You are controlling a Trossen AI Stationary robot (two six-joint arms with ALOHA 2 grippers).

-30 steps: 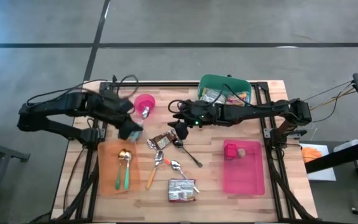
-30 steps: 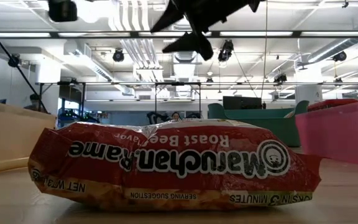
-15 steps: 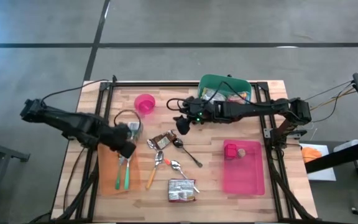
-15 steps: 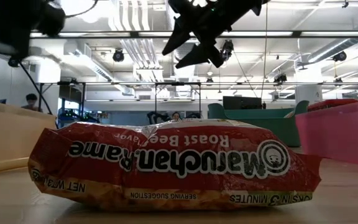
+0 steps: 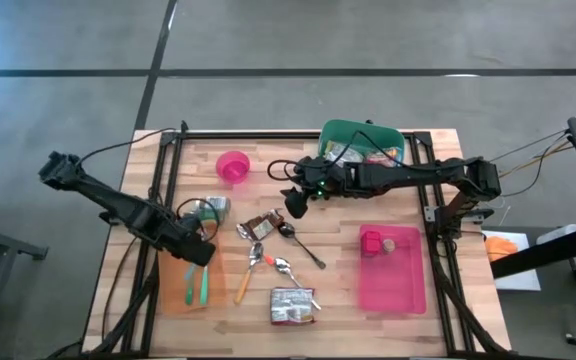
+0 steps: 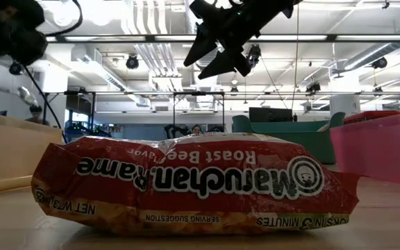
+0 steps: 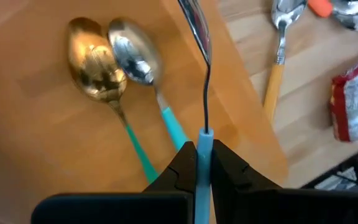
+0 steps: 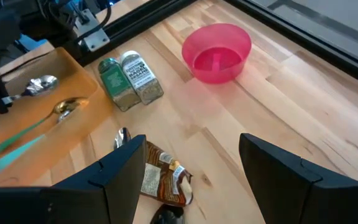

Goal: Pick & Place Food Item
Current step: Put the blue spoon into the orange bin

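Since the earlier frame the left claw (image 5: 196,250) had swung nearward over the orange tray (image 5: 171,292), pinched shut on a blue-handled spoon (image 7: 201,93). Across the bench (image 5: 338,290), the right claw (image 5: 294,203) hovered wide open and empty. Below it lay the brown snack packet (image 5: 260,227): crumpled, shiny, probably light, soft and slippery; best pinched across its middle.

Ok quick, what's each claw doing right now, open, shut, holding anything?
Left claw: shut on the light-blue-handled metal spoon, over the orange tray.
Right claw: open, empty, above the crumpled brown snack wrapper.
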